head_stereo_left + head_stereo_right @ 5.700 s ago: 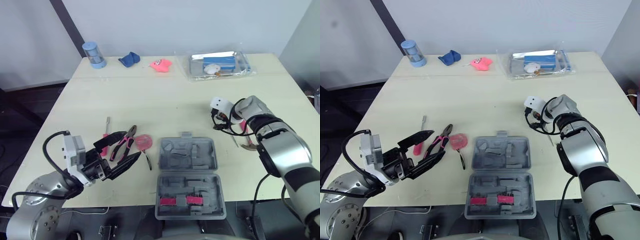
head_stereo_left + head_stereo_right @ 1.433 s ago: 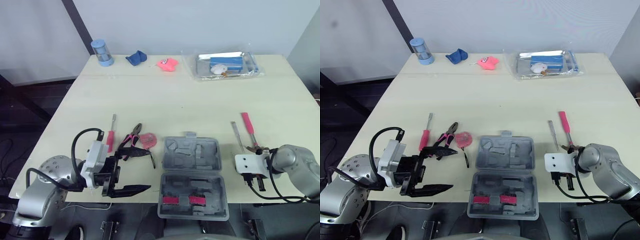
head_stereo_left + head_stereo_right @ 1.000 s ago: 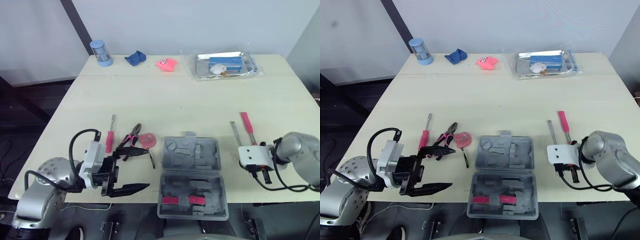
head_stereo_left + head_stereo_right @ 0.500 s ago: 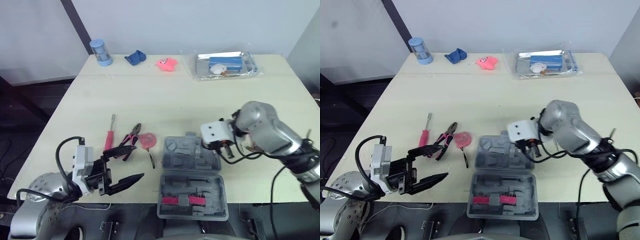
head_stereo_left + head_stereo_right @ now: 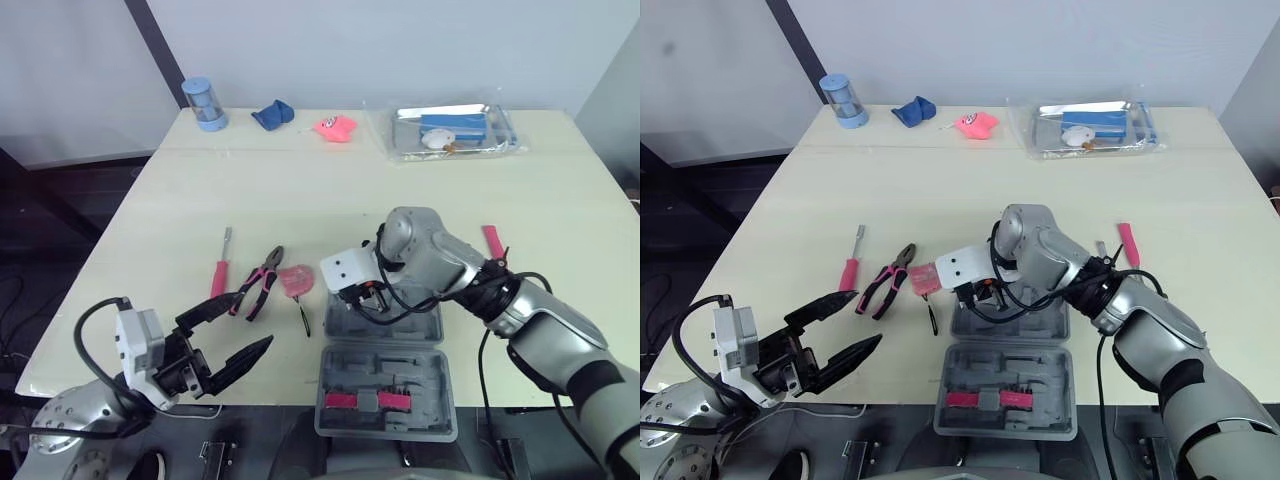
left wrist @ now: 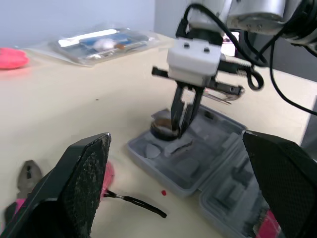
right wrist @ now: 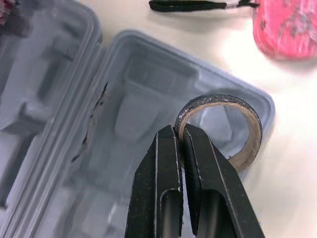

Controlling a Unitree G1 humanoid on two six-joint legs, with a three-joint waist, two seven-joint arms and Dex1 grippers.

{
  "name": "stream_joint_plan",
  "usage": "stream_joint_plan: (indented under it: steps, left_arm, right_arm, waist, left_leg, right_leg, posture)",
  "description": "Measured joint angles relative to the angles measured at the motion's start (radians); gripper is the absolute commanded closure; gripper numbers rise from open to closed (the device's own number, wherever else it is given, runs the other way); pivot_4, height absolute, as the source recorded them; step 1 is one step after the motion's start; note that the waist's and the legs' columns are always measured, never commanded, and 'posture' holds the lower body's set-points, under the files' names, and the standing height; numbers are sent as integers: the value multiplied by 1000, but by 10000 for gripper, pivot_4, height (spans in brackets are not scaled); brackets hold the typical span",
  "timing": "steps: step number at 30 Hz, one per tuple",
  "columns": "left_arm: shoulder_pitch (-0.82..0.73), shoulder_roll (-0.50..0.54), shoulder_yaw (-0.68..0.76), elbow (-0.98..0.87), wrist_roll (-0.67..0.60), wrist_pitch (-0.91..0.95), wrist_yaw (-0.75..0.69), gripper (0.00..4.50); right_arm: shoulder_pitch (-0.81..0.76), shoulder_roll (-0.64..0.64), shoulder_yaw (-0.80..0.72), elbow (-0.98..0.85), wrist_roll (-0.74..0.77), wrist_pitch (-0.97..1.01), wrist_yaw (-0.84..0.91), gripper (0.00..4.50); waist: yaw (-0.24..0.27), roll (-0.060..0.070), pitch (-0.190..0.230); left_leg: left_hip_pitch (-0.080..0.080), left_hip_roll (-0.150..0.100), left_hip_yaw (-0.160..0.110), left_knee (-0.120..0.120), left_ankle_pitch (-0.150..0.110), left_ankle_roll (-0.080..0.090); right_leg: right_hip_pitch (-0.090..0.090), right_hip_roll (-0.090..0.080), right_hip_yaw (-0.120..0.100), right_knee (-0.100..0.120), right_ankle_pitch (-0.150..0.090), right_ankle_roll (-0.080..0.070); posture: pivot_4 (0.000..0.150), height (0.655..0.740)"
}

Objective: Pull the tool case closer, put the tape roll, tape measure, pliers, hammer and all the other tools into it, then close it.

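1. case: grey moulded-plastic tool case (image 5: 388, 352) lies open and flat at the near edge of the cream table (image 5: 300, 190), centre front. the near half carries two pink inserts (image 5: 365, 401). the far half shows empty shaped recesses.

2. r/h gripper (image 7: 181, 133): pos. over the far-left corner of the case's far half, fingers pointing down. it is clenched on the wall of the dark cardboard-cored tape roll (image 7: 225, 98), one finger inside the ring, one outside. the roll is at the round corner recess, axis upright. whether it is fully seated cannot be told.

3. l/h gripper (image 5: 256, 318): hovers low by the near-left table edge, well left of the case. fingers spread wide, nothing between them.

4. loose tools, left of case, all flat on the table:
- pink round tape measure (image 5: 297, 281) w/ black wrist strap (image 5: 303, 318), just beside the case's far-left corner.
- pink-handled pliers (image 5: 258, 285) next to it, nose pointing away from the robot.
- red-handled screwdriver (image 5: 220, 275) further left.

5. right of case: red-handled tool (image 5: 1127, 243) and slim grey metal tool (image 5: 1100, 248), both partly hidden behind the r/h arm. type cannot be told.

6. far table edge, well apart from the work area: blue cylindrical container (image 5: 204, 104), crumpled blue cloth (image 5: 272, 115), pink soft toy (image 5: 337, 127), clear plastic bag (image 5: 455, 130) w/ a tray and blue box inside.
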Motion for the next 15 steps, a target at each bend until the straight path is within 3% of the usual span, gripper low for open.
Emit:
stream_joint_plan:
  steps: [15]
  left_arm:
    - [11, -10, 1, -7, 13, -15, 45, 0]
  right_arm:
    - [-38, 106, 0, 242, -55, -145, -59, 44741]
  waist:
    - [-2, 0, 0]
  left_leg:
    - [0, 0, 0, -1, 0, 0]
  right_leg:
    - [-1, 0, 0, 0, 0, 0]
  posture:
    - [1500, 7400]
